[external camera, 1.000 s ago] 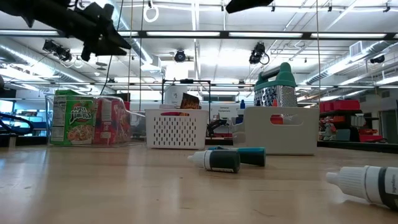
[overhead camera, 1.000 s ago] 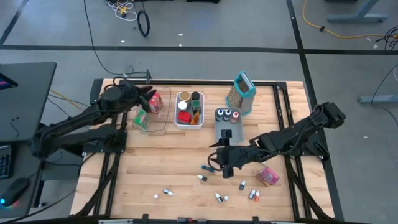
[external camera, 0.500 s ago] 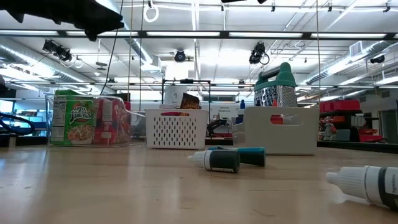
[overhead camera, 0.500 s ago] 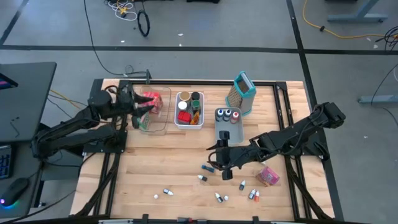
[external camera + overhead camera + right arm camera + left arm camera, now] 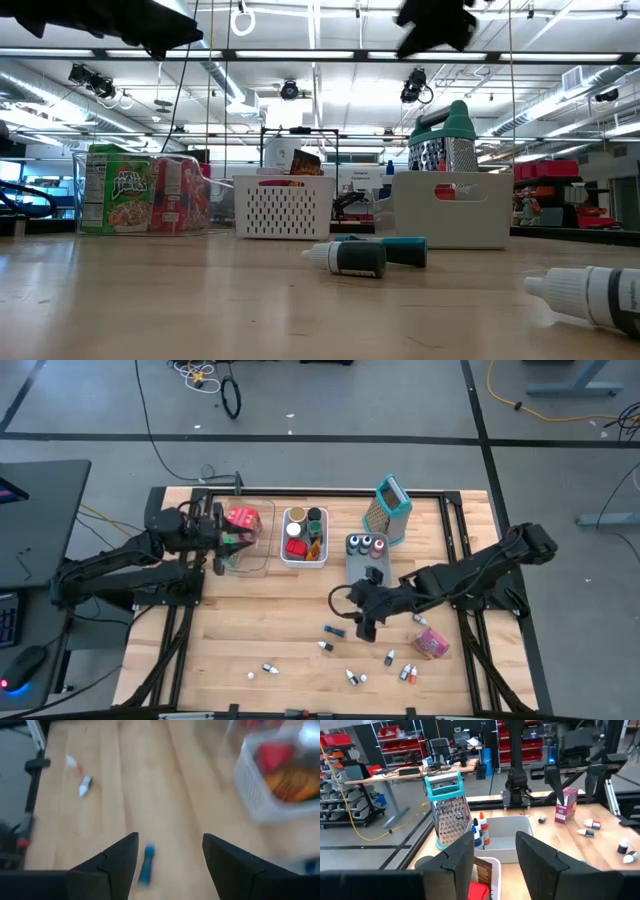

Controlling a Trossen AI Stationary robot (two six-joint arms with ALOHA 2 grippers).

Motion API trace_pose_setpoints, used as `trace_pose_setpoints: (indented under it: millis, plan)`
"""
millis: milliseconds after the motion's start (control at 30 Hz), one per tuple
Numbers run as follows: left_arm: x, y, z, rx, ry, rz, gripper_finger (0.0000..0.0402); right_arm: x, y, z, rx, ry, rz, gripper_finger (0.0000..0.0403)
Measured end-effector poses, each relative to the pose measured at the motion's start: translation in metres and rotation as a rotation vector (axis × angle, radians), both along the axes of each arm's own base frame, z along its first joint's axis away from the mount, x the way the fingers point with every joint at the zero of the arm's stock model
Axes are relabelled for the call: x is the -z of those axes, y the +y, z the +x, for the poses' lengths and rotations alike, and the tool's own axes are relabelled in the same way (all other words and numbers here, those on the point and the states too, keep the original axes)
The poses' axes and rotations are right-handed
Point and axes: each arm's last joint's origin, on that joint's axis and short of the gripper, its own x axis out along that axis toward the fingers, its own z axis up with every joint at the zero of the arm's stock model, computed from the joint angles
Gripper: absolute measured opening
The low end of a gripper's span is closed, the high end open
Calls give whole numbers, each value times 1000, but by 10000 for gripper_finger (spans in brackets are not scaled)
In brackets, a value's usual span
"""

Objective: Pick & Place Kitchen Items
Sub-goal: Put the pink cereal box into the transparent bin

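1. A small blue tube-shaped bottle (image 5: 145, 864) lies flat on the wooden table (image 5: 270, 630), in front of the grey bin (image 5: 366, 565), among other scattered little bottles.
2. The right gripper (image 5: 362, 612) hovers above it, fingers spread and empty.
3. This looks like the approach step of a pick; next it likely needs to move right to the pink box and reach down to it.
4. The left gripper (image 5: 218, 537) waits by the clear plastic bin (image 5: 243, 561), fingers (image 5: 462, 855) apart, holding nothing.
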Motion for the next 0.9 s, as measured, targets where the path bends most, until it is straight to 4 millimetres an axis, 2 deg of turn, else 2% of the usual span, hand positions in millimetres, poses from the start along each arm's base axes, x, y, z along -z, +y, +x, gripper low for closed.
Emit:
trace_pose_setpoints:
  millis: [167,333,567,700,900]
  plan:
    - [0,2,4,-23,1,38,155,0,-7,-24,81,188,141,233]
    - [-3,3,6,-23,-35,31,155,-3,-13,-57,272,446,366,233]
    - [-3,3,7,-24,-34,30,155,0,-10,-98,489,874,443,233]
    - [-3,3,7,-24,-33,25,155,0,0,-107,506,943,471,233]
    - [-3,3,7,-24,-33,24,155,0,18,-115,542,944,483,233]
